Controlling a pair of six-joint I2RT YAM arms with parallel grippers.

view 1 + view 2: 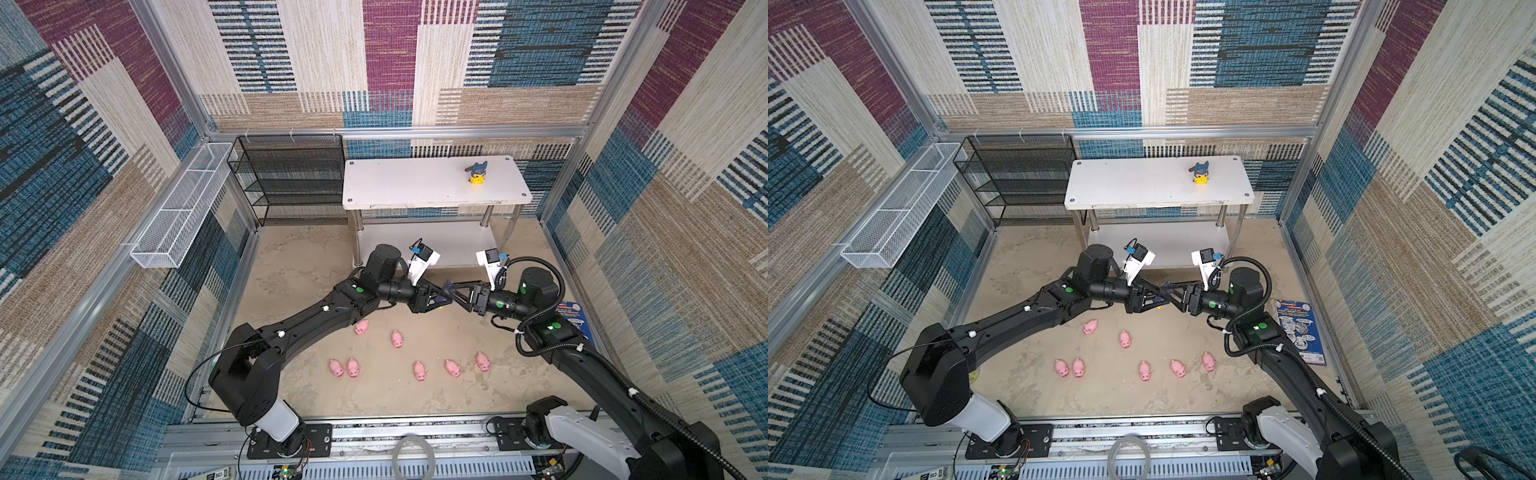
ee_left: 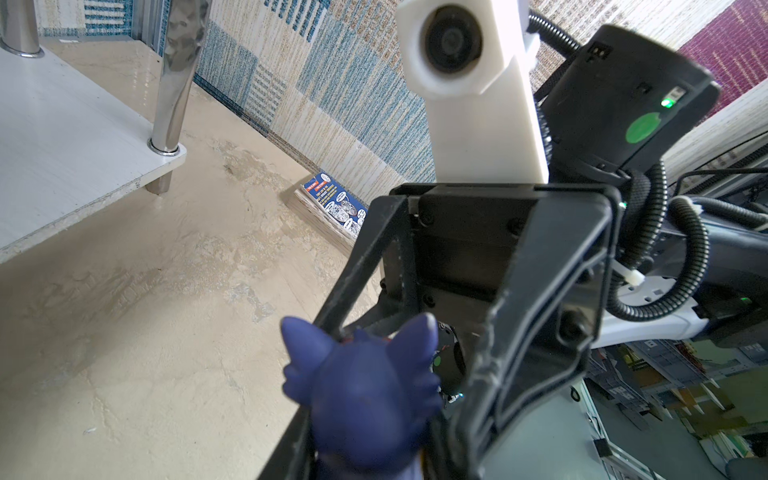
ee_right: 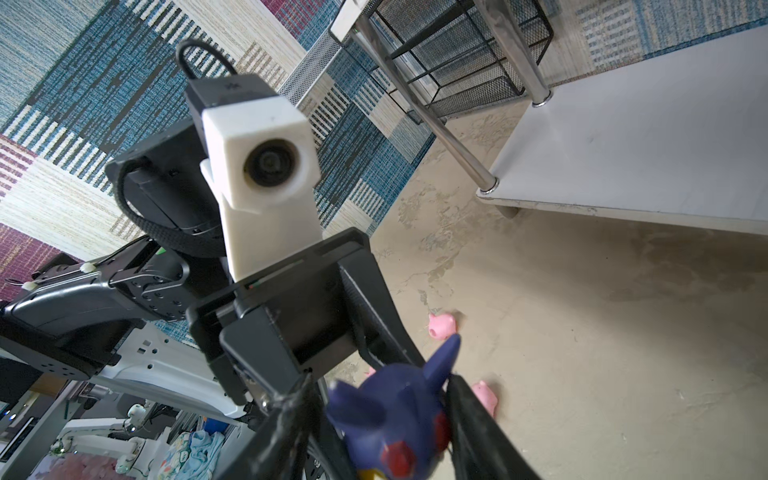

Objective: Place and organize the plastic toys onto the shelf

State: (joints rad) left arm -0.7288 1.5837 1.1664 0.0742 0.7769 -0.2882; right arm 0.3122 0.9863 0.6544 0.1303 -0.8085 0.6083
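Mid-air before white two-tier chrome-legged shelf (image 1: pixel 415 183) | L pincer (image 1: pixel 441 297) clamped on blue-hooded yellow plastic figurine (image 2: pixel 365 399) | R pincer (image 1: pixel 450 291) closing around hood | prob. handover for R-side shelving

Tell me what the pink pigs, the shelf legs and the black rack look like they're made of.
Pink pigs: probably moulded plastic or vinyl, glossy, judging by soft highlights.
Shelf legs: polished metal, likely chrome; they mirror the surroundings.
Black rack: metal wire mesh with a matt black coating; a fine grid you can see through.
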